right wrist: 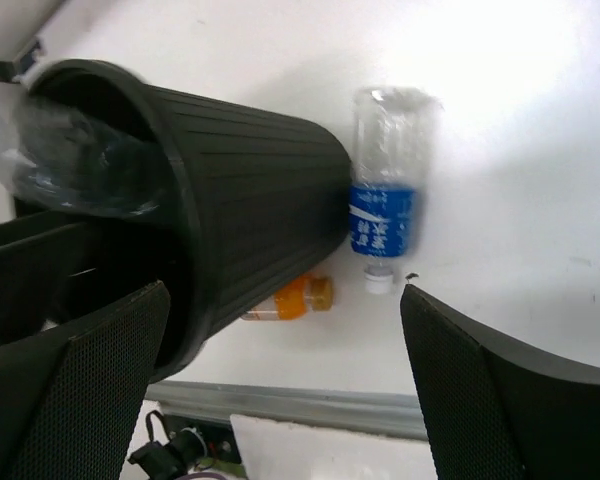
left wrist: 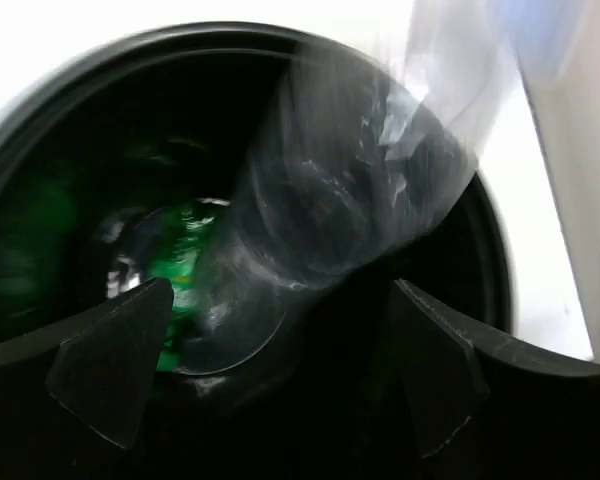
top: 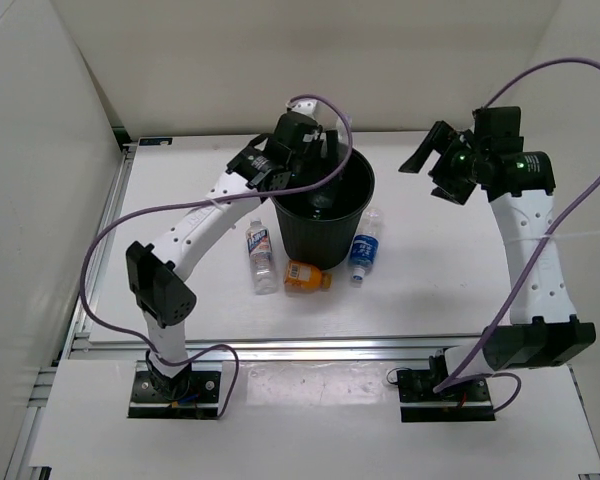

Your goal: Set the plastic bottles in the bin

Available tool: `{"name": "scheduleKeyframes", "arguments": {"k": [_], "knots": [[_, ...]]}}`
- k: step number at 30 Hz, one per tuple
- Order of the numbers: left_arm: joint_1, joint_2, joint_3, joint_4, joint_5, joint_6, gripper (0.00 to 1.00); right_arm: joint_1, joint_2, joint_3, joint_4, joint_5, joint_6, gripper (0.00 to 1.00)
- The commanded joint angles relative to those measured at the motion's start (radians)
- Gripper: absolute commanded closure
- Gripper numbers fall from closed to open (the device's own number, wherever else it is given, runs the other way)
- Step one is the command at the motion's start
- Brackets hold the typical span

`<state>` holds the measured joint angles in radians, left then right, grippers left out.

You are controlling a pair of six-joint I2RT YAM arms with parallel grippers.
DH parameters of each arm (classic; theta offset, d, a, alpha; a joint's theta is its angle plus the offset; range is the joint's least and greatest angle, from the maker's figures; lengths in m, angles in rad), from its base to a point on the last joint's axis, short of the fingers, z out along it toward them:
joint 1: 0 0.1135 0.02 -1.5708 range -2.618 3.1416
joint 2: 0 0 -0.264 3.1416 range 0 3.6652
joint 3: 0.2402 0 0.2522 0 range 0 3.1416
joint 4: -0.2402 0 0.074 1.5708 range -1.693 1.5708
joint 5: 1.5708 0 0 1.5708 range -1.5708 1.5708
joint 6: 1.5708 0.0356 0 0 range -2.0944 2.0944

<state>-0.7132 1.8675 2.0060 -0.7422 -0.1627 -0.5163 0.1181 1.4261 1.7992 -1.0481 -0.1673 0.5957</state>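
Nearly two of five done, by the look of it. Deep in the black bin (top: 325,238), a green bottle (left wrist: 175,250) at the bottom. Above it, blurred in the mouth, the clear unlabelled bottle (left wrist: 350,200), seemingly dropping in between the spread fingers of the left gripper (left wrist: 280,300), apparently gripped by neither.

Leaves three lying flat on the white table (top: 180,180), just beside the bin's base: a clear white-labelled bottle (top: 262,255), a squat orange bottle (top: 307,277) and a clear blue-labelled bottle (right wrist: 383,190) with a white cap.

Thin, crinkled, see-through plastic on the clear ones; matt, vertically ribbed, tapering wall on the bin.

Off to the right, raised, the right gripper (right wrist: 282,295): wide apart, pinching nothing.
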Motion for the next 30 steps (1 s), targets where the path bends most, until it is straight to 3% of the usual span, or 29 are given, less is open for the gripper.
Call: {"name": "scheduleKeyframes", "arguments": {"k": [1,7,14,19,28,30], "knots": [[0.057,-0.183,-0.022,0.009,-0.067,0.004,0.00,-0.028,-0.017,-0.105,0.074,-0.008,0.059,0.00],[0.109,-0.428,-0.238,0.009,-0.201,-0.091,0.00,-0.054,0.183,-0.136,0.085,-0.090,0.032,0.00],[0.158,-0.620,-0.525,-0.011,-0.210,-0.139,0.00,-0.054,0.422,-0.136,0.126,-0.147,-0.025,0.00],[0.185,-0.697,-0.595,-0.086,-0.256,-0.166,0.00,0.003,0.548,-0.123,0.146,-0.156,-0.085,0.00],[0.251,-0.697,-0.595,-0.220,-0.274,-0.188,0.00,0.049,0.772,-0.049,0.155,-0.167,-0.094,0.00],[0.279,-0.697,-0.616,-0.220,-0.261,-0.188,0.00,0.049,0.796,-0.040,0.143,-0.166,-0.094,0.05]]}}
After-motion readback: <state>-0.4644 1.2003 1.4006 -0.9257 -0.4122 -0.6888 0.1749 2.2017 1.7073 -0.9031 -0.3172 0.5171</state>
